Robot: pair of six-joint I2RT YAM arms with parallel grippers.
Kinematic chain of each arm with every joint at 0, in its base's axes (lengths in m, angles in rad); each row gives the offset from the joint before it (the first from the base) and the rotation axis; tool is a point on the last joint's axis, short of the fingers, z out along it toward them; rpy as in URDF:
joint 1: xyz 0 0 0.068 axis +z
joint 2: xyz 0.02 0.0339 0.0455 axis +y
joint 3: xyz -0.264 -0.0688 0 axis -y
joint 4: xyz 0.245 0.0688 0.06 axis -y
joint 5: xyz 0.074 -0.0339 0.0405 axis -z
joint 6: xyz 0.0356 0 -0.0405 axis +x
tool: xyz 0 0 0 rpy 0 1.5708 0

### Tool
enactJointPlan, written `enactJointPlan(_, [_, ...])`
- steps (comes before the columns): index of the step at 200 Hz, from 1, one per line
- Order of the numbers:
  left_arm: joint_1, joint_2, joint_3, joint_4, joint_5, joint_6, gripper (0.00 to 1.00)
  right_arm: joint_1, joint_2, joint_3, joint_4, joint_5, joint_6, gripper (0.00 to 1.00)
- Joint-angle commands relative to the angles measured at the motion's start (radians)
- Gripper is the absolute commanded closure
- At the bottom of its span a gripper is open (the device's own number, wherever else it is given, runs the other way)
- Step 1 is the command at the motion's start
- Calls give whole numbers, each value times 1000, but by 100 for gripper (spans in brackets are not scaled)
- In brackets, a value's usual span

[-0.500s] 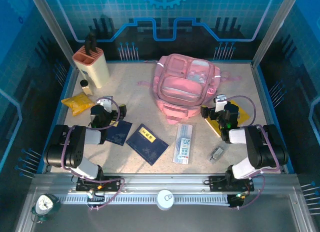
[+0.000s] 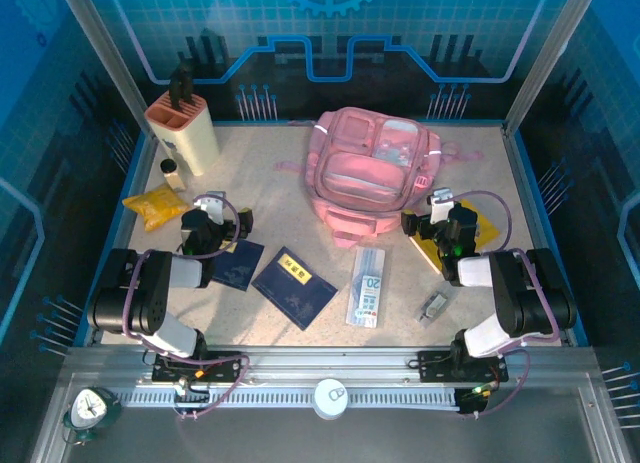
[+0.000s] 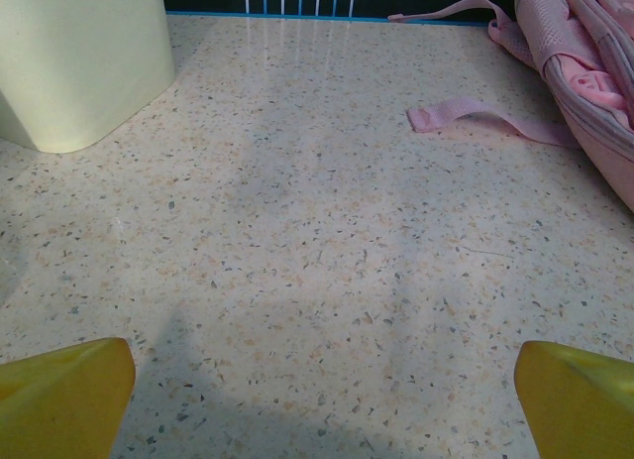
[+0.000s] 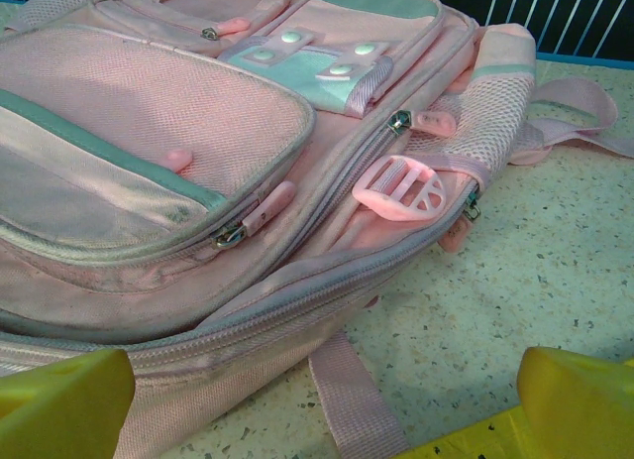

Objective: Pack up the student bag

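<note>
1. The pale speckled stone-look tabletop (image 3: pixel 297 231) has a blue rim and stands inside blue wall panels (image 2: pixel 330 43) printed with circuit lines.
2. The large pink fabric backpack (image 2: pixel 372 168) lies flat at the far middle of the table, front pockets up, straps trailing on the surface.
3. The left gripper (image 3: pixel 327 400) is spread wide over bare tabletop, holding nothing.
4. The right gripper (image 4: pixel 327 404) is spread wide at the backpack's near edge, holding nothing.

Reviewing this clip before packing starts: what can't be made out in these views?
- Top view: the student bag lies front pockets up; whether its main compartment is open cannot be told.
- Top view: yellow flat item, partly covered by the right arm; what it is stays unclear.
- Top view: small grey object, too small to identify.
- Left wrist view: cream holder, cut off by the top edge.
</note>
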Motion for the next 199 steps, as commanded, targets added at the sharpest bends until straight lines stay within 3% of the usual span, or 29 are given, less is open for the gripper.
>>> enactJointPlan(1, [14, 10, 24, 36, 26, -23, 1, -10, 10, 18, 40, -2, -12, 0])
enactJointPlan(112, [13, 10, 23, 37, 26, -23, 1, -8, 9, 17, 41, 5, -15, 0])
enactJointPlan(156, [13, 10, 24, 37, 19, -25, 1, 15, 8, -8, 83, 65, -23, 0])
enactJointPlan(199, [13, -38, 14, 18, 3, -31, 1, 23, -99, -48, 80, 108, -19, 0])
